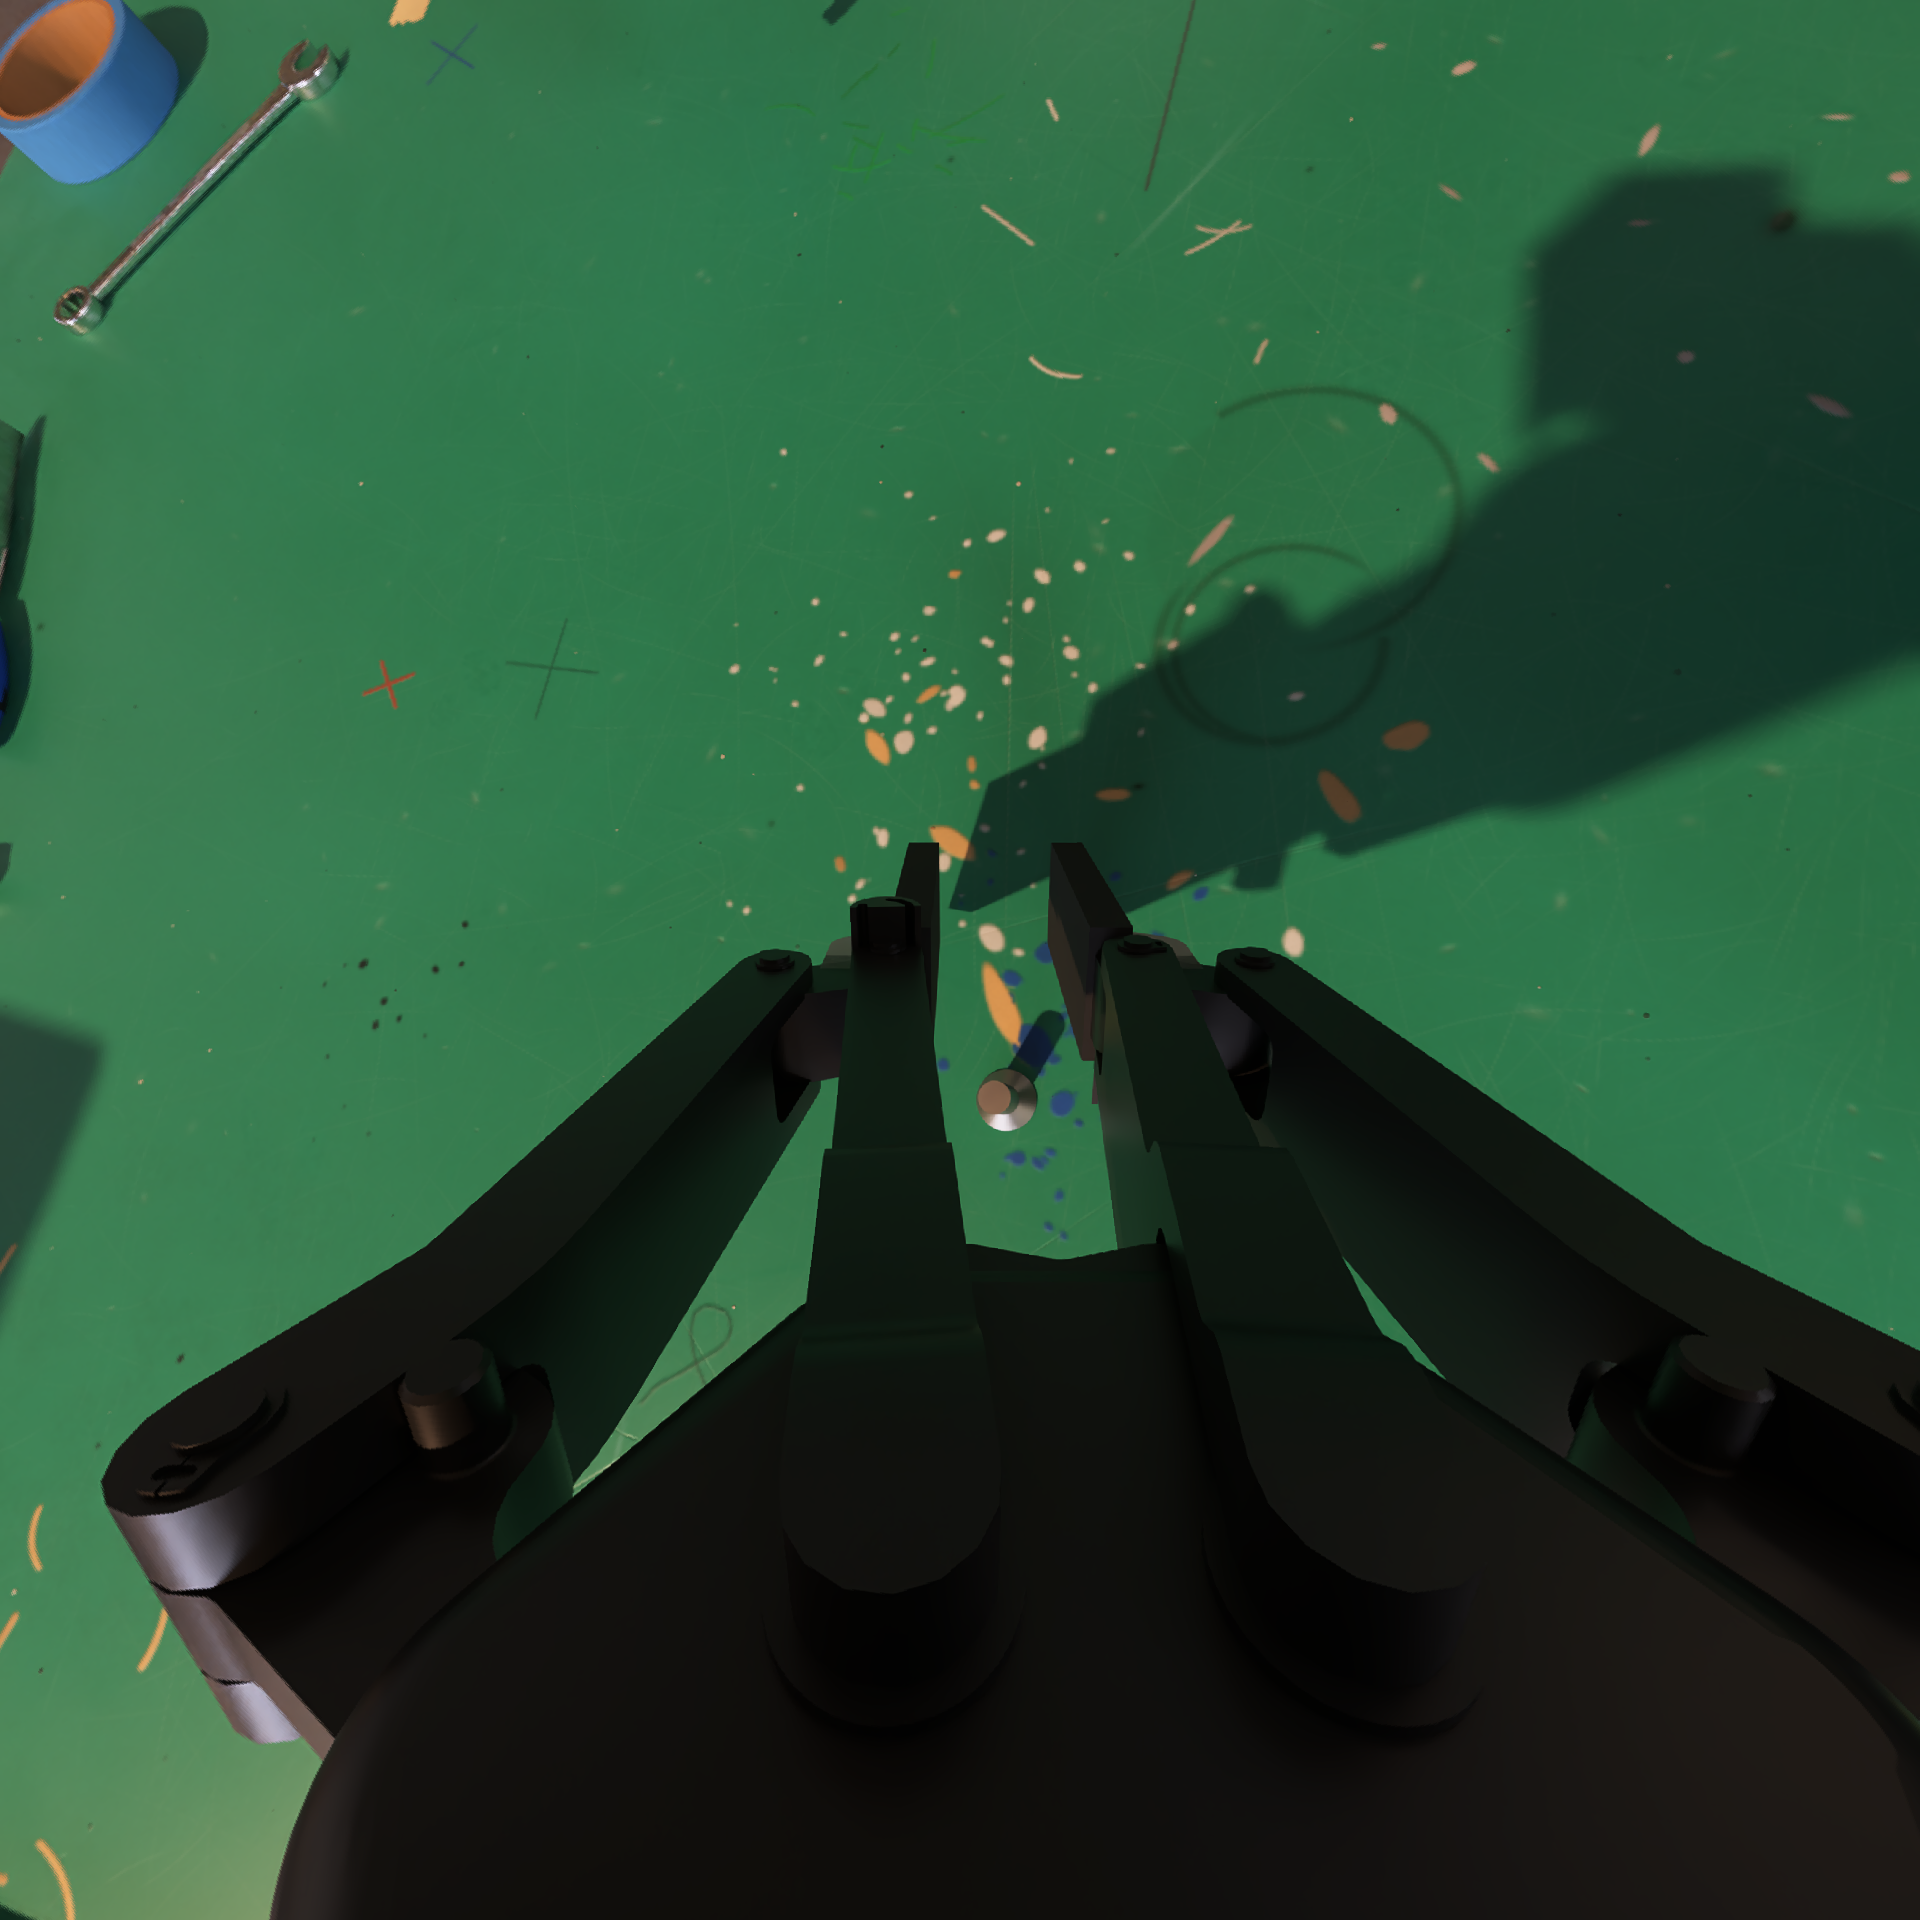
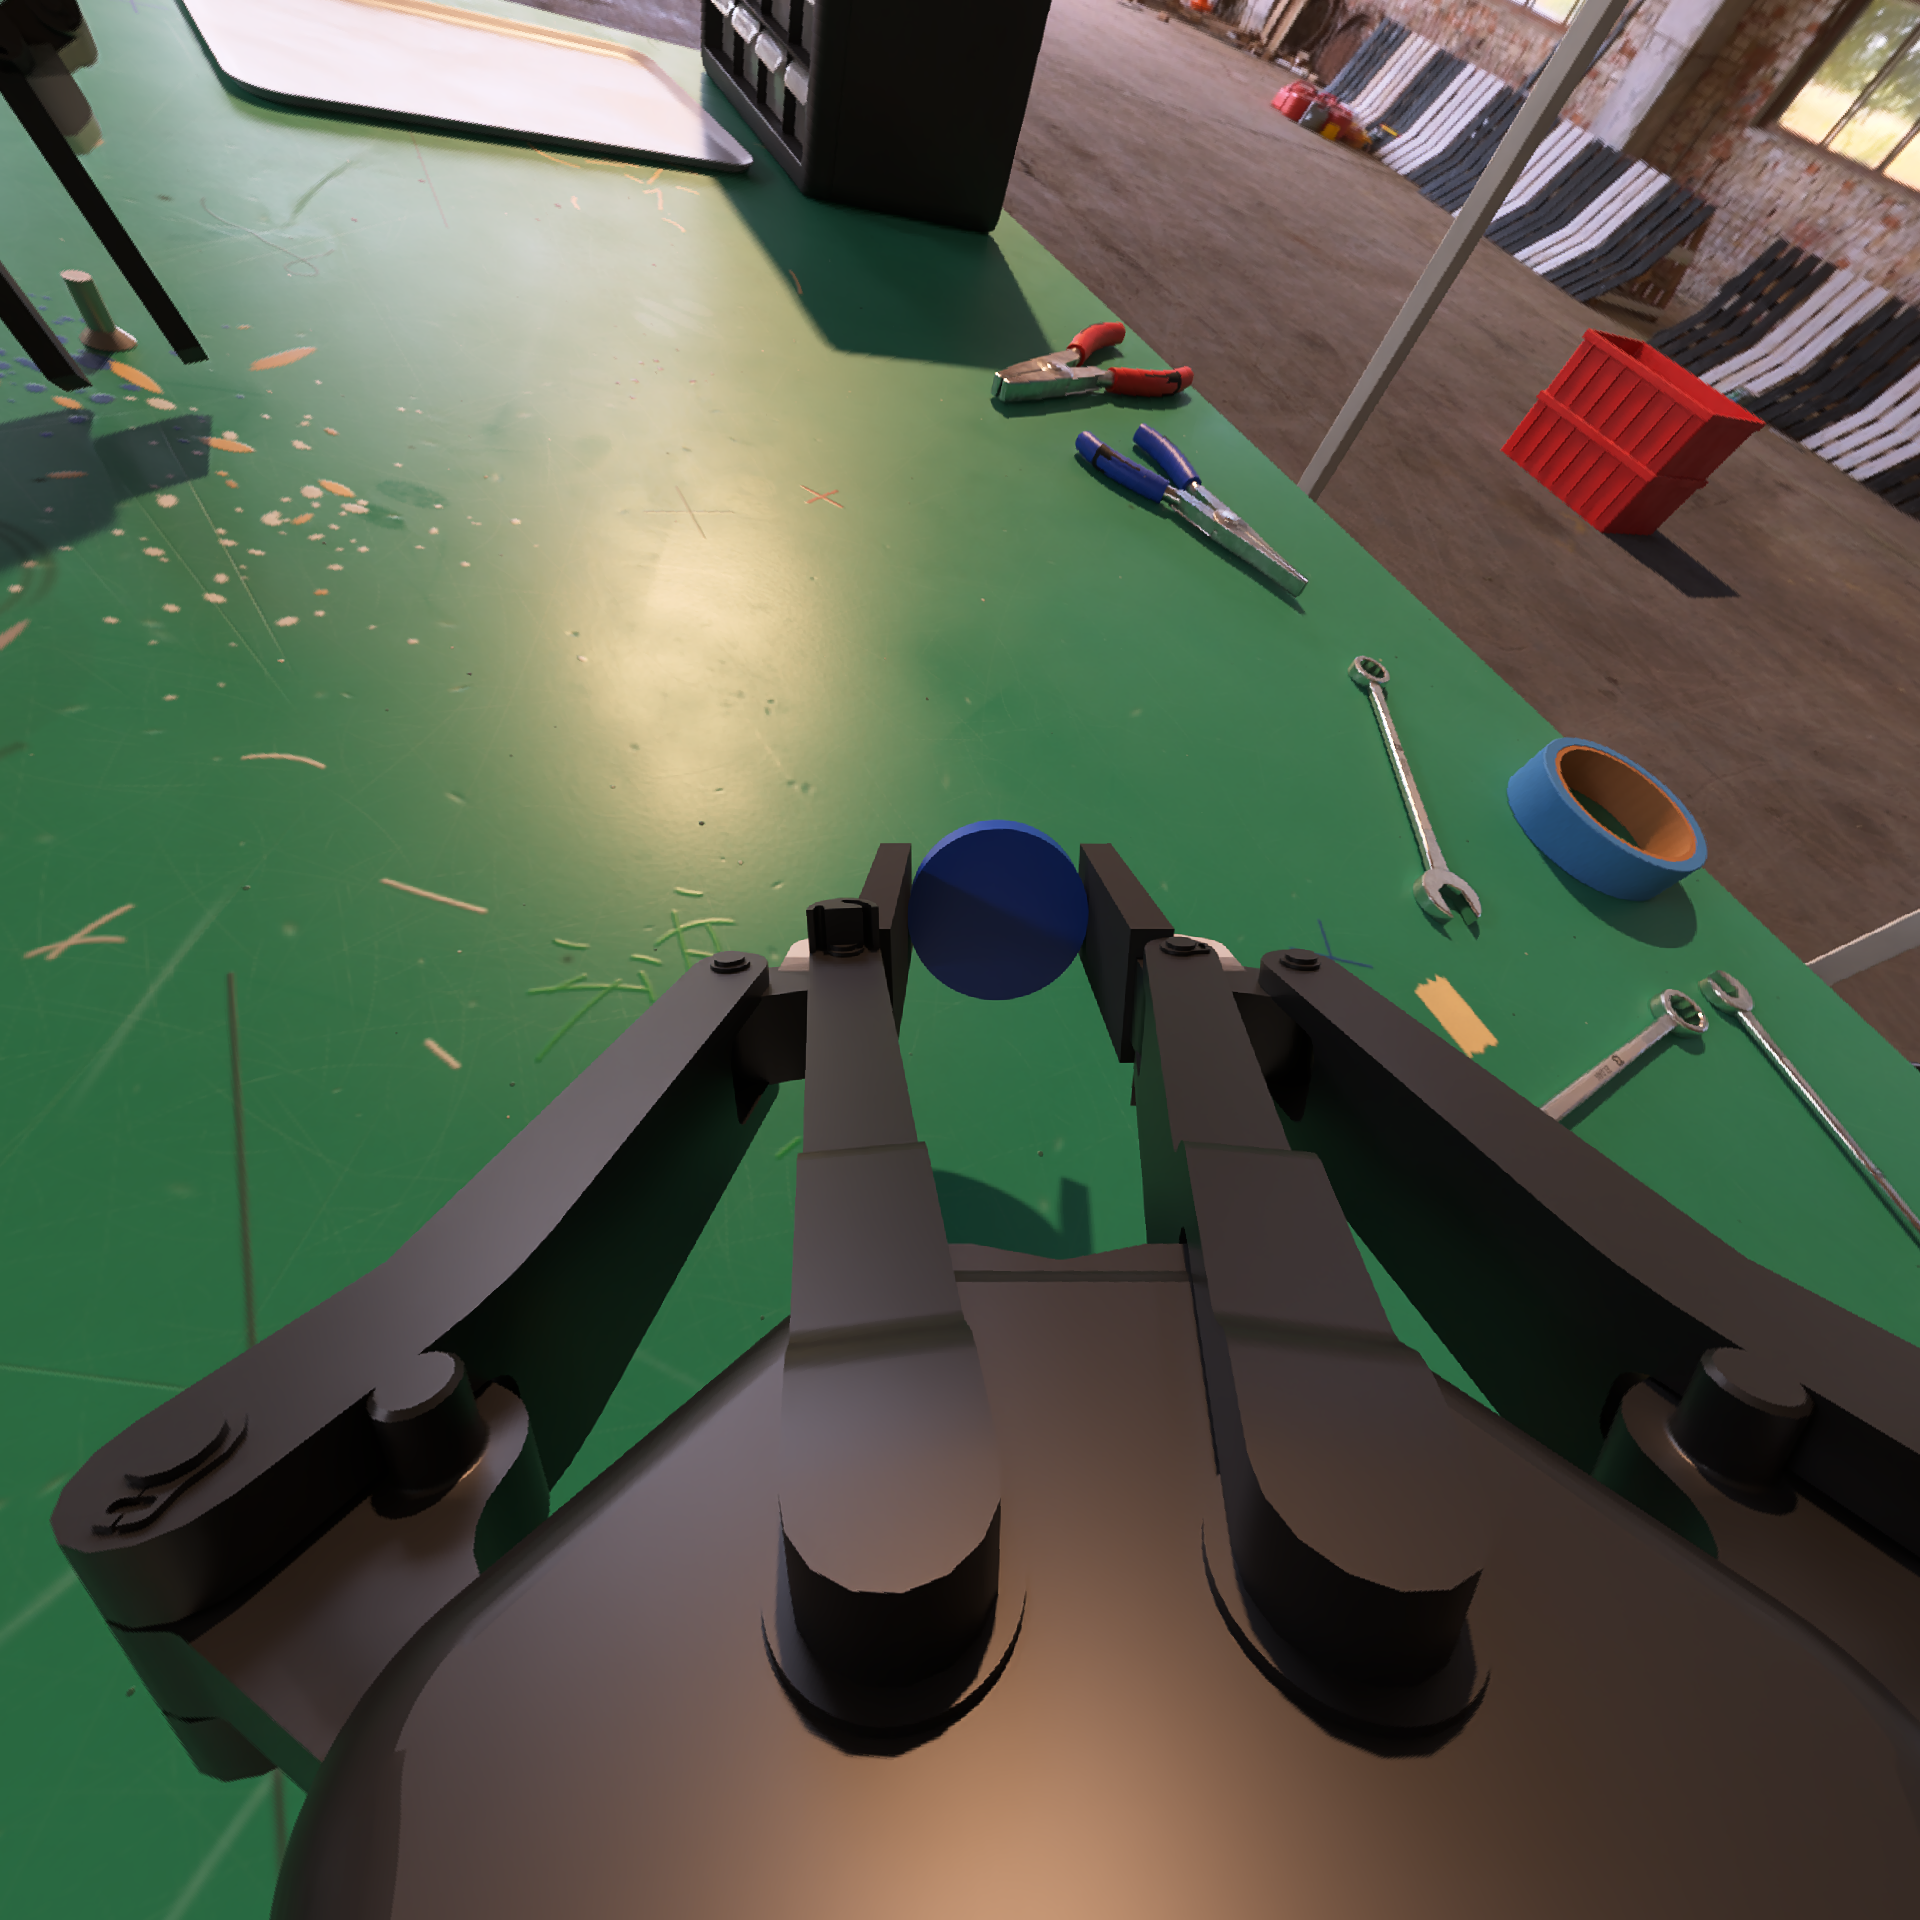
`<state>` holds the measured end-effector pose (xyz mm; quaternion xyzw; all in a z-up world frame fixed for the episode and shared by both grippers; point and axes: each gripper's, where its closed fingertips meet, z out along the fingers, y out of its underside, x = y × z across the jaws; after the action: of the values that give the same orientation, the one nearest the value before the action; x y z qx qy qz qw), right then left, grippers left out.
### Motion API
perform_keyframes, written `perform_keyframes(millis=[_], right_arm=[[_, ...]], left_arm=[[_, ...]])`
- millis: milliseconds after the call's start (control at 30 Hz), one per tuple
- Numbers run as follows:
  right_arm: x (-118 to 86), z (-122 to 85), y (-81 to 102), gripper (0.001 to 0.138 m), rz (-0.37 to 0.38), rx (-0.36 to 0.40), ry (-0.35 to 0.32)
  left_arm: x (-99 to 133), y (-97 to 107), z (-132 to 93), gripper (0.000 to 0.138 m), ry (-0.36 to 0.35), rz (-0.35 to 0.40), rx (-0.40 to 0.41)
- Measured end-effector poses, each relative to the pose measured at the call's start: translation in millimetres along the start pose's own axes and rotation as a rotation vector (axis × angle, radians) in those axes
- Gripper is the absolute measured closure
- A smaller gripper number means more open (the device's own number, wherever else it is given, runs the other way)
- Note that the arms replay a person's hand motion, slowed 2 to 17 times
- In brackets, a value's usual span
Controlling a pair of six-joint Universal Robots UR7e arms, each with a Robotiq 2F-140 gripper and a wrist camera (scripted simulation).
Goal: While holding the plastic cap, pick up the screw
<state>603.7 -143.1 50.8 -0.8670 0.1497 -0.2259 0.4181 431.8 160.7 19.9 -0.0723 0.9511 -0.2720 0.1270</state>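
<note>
My right gripper (image 2: 997, 873) is shut on the blue round plastic cap (image 2: 997, 909) and holds it above the green mat (image 2: 644, 665). The silver screw (image 1: 1006, 1099) stands on its flat head on the mat, shaft up. My left gripper (image 1: 997, 862) is open and points down, with one finger on each side of the screw and neither touching it. The right wrist view shows the screw (image 2: 94, 312) at far left between the left gripper's dark fingers (image 2: 114, 239).
A blue tape roll (image 1: 83, 88) and a wrench (image 1: 197, 187) lie far left. In the right wrist view, red pliers (image 2: 1091, 376), blue pliers (image 2: 1184, 499), wrenches (image 2: 1408, 779) and tape (image 2: 1605, 821) lie along the table's right edge. A black box (image 2: 883, 94) and a tray (image 2: 468, 73) stand at the back.
</note>
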Motion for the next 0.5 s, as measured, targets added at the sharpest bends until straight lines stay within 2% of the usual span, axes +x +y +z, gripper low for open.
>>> perform_keyframes(millis=[500], right_arm=[[2.8, 0.1, 4.3, 0.096, 0.007, -0.008, 0.006]], left_arm=[[-8.6, -4.0, -4.9, 0.109, -0.041, -0.003, 0.033]])
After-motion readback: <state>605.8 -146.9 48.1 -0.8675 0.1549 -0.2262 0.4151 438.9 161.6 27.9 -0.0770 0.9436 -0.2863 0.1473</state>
